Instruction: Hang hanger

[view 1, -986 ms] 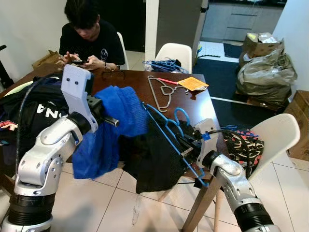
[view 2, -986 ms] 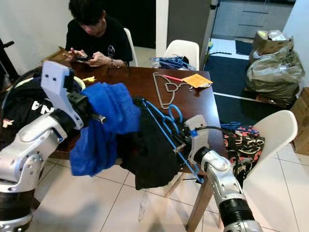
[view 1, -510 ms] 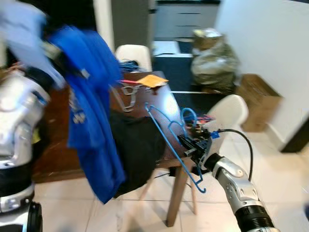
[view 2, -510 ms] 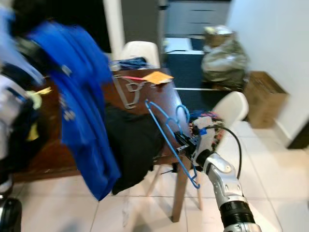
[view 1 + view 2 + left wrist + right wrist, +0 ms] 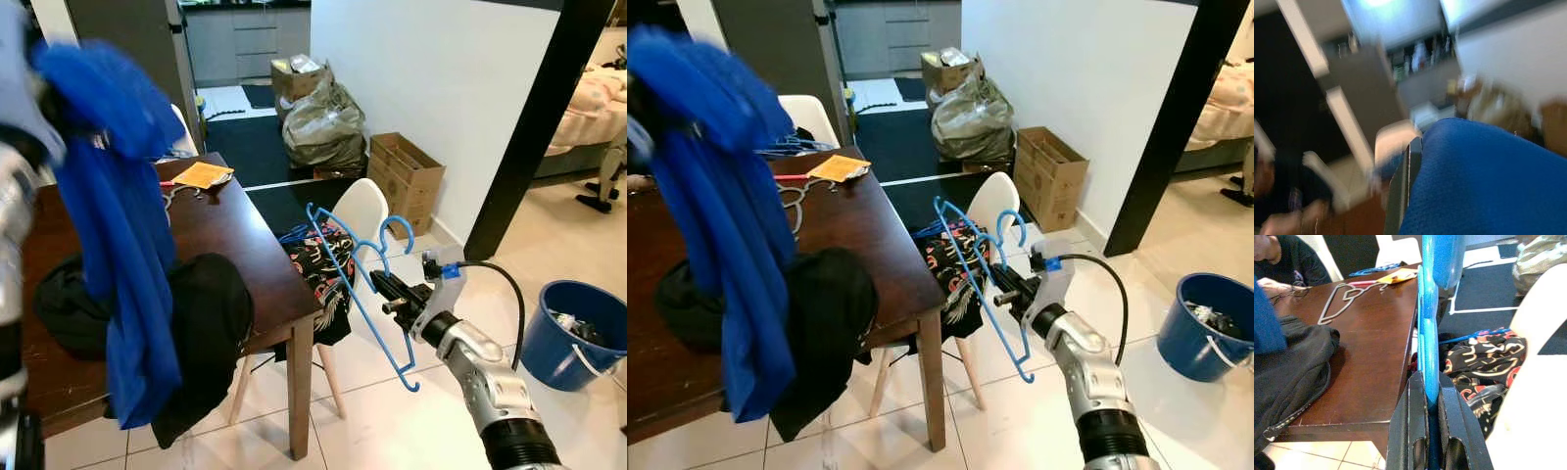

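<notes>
right gripper (image 5: 384,291), seen from the left eye, reaches forward past the corner of the dark wooden table (image 5: 230,245) with its two black fingers clamped together on a blue plastic hanger (image 5: 355,289), which stands tilted in the air over the tiled floor, hook uppermost, in front of a white chair (image 5: 364,211) draped with a patterned cloth (image 5: 321,269). the left arm is raised at the left edge and blurred, carrying a blue garment (image 5: 113,215) that hangs down over a black garment (image 5: 201,323) lying on the table edge; whether the left gripper is open or closed cannot be told here. an orange paper (image 5: 203,174) lies at the table's far end, cardboard boxes (image 5: 404,174) and a stuffed bag (image 5: 318,122) sit by the white wall, and a blue bucket (image 5: 578,328) stands on the floor to the right. from the right eye the same layout shows, with wire hangers (image 5: 795,194) lying on the tabletop near the orange paper. the left wrist view is heavily blurred: blue fabric (image 5: 1488,181) lies against one dark finger (image 5: 1403,188), and the grip itself cannot be made out. in the right wrist view the fingers (image 5: 1411,431) are pressed on either side of the hanger's blue bar (image 5: 1429,350), with the table, black garment, a grey wire hanger (image 5: 1344,298) and a seated person's dark sleeve (image 5: 1295,262) beyond.
</notes>
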### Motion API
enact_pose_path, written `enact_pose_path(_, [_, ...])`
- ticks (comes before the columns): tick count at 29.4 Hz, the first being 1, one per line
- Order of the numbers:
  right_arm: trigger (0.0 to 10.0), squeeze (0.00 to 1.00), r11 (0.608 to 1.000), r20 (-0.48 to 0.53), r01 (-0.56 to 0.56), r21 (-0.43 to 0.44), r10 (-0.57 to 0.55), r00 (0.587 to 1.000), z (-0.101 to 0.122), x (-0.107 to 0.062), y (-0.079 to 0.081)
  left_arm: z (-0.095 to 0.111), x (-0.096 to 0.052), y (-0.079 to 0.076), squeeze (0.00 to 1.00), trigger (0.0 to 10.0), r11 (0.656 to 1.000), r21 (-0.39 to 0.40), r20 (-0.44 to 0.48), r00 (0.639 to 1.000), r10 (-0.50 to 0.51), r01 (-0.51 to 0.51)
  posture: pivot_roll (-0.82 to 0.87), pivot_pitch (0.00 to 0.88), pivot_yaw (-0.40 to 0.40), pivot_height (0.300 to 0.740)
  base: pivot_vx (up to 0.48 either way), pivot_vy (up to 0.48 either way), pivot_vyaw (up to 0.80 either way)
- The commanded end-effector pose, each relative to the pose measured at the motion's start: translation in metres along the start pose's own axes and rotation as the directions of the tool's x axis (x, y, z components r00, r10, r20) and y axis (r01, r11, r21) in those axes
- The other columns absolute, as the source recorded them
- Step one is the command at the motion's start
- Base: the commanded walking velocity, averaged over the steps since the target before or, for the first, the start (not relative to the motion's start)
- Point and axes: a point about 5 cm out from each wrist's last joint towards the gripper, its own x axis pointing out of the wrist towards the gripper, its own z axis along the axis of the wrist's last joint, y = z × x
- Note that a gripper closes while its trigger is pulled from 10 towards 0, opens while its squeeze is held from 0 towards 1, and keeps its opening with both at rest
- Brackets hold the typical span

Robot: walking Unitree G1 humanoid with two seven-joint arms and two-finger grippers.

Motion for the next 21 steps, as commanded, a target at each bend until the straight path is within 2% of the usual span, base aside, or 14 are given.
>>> enact_pose_path(1, [10.0, 0.0, 1.0, 0.007, -0.01, 0.005, 0.01, 1.0, 0.002, 0.002, 0.003, -0.025, -0.001, -0.006, 0.0, 10.0, 1.0, 0.021, -0.086, 0.996, 0.018, -0.017, 0.0, 0.0, -0.005, 0.731, 0.0, 0.0, 0.0])
enact_pose_path(2, [10.0, 0.0, 1.0, 0.006, -0.01, 0.003, 0.01, 1.0, 0.002, 0.002, 0.003, -0.053, -0.007, -0.011, 0.0, 10.0, 0.999, 0.047, -0.185, 0.982, 0.032, -0.024, 0.0, 0.0, -0.004, 0.731, 0.0, 0.0, 0.0])
enact_pose_path(3, [10.0, 0.0, 1.0, 0.006, -0.01, 0.003, 0.01, 1.0, 0.002, 0.002, 0.003, -0.053, -0.007, -0.011, 0.0, 10.0, 0.999, 0.047, -0.185, 0.982, 0.032, -0.024, 0.0, 0.0, -0.004, 0.731, 0.0, 0.0, 0.0])
enact_pose_path(4, [10.0, 0.0, 1.0, 0.005, -0.011, 0.002, 0.01, 1.0, 0.002, 0.002, 0.003, -0.071, -0.012, -0.013, 0.0, 10.0, 0.997, 0.068, -0.248, 0.968, 0.043, -0.027, 0.0, 0.0, -0.004, 0.731, 0.0, 0.0, 0.0])
enact_pose_path(5, [10.0, 0.0, 1.0, 0.004, -0.01, 0.002, 0.01, 1.0, 0.002, 0.001, 0.003, -0.088, -0.017, -0.016, 0.0, 10.0, 0.998, 0.05, -0.308, 0.95, 0.053, -0.039, 0.0, 0.0, -0.005, 0.731, 0.0, 0.0, 0.0])
enact_pose_path(7, [10.0, 0.0, 1.0, 0.004, -0.01, 0.002, 0.01, 1.0, 0.002, 0.001, 0.003, -0.088, -0.017, -0.016, 0.0, 10.0, 0.998, 0.05, -0.308, 0.95, 0.053, -0.039, 0.0, 0.0, -0.005, 0.731, 0.0, 0.0, 0.0])
enact_pose_path(8, [10.0, 0.0, 1.0, 0.003, -0.011, 0.0, 0.011, 1.0, 0.003, 0.001, 0.003, -0.098, -0.021, -0.02, 0.47, 10.0, 0.999, 0.024, -0.342, 0.939, 0.044, -0.038, 0.0, 0.0, -0.006, 0.731, 0.0, 0.0, 0.0])
enact_pose_path(9, [10.0, 0.0, 1.0, 0.002, -0.01, 0.0, 0.01, 1.0, 0.003, 0.001, 0.003, -0.104, -0.024, -0.025, 1.0, 10.0, 0.999, -0.014, -0.36, 0.933, 0.026, -0.033, -0.01, 0.0, -0.005, 0.731, 0.0, 0.0, 0.0])
enact_pose_path(13, [10.0, 0.0, 1.0, 0.001, -0.009, -0.001, 0.009, 1.0, 0.003, 0.0, 0.002, -0.096, -0.023, -0.031, 1.0, 10.0, 0.998, -0.067, -0.326, 0.945, -0.013, -0.009, -0.01, 0.0, -0.005, 0.731, 0.0, 0.0, 0.0])
enact_pose_path(14, [10.0, 0.0, 1.0, 0.001, -0.009, 0.0, 0.009, 1.0, 0.003, 0.0, 0.002, -0.087, -0.021, -0.03, 1.0, 10.0, 0.996, -0.085, -0.292, 0.956, -0.039, 0.014, -0.01, 0.0, -0.005, 0.731, 0.0, 0.0, 0.0])
enact_pose_path(16, [10.0, 0.0, 1.0, 0.001, -0.009, 0.0, 0.009, 1.0, 0.003, 0.0, 0.002, -0.087, -0.021, -0.03, 1.0, 10.0, 0.996, -0.085, -0.292, 0.956, -0.039, 0.014, -0.01, 0.0, -0.005, 0.731, 0.0, 0.0, 0.0])
enact_pose_path(17, [10.0, 0.0, 1.0, 0.001, -0.009, 0.002, 0.009, 1.0, 0.003, 0.0, 0.002, -0.078, -0.019, -0.033, 1.0, 10.0, 0.994, -0.09, -0.271, 0.958, -0.09, 0.068, -0.01, 0.0, -0.005, 0.731, 0.0, 0.0, 0.0])
enact_pose_path(18, [10.0, 0.0, 1.0, 0.001, -0.009, 0.002, 0.009, 1.0, 0.003, 0.0, 0.002, -0.078, -0.019, -0.033, 1.0, 10.0, 0.994, -0.09, -0.271, 0.958, -0.09, 0.068, -0.01, 0.0, -0.005, 0.731, 0.0, 0.0, 0.0])
enact_pose_path(21, [10.0, 0.0, 1.0, 0.001, -0.011, 0.006, 0.011, 1.0, 0.003, 0.001, 0.003, -0.058, -0.019, -0.04, 1.0, 10.0, 0.982, 0.037, -0.252, 0.952, -0.172, 0.187, 0.0, 0.0, -0.001, 0.731, 0.0, 0.0, 0.0])
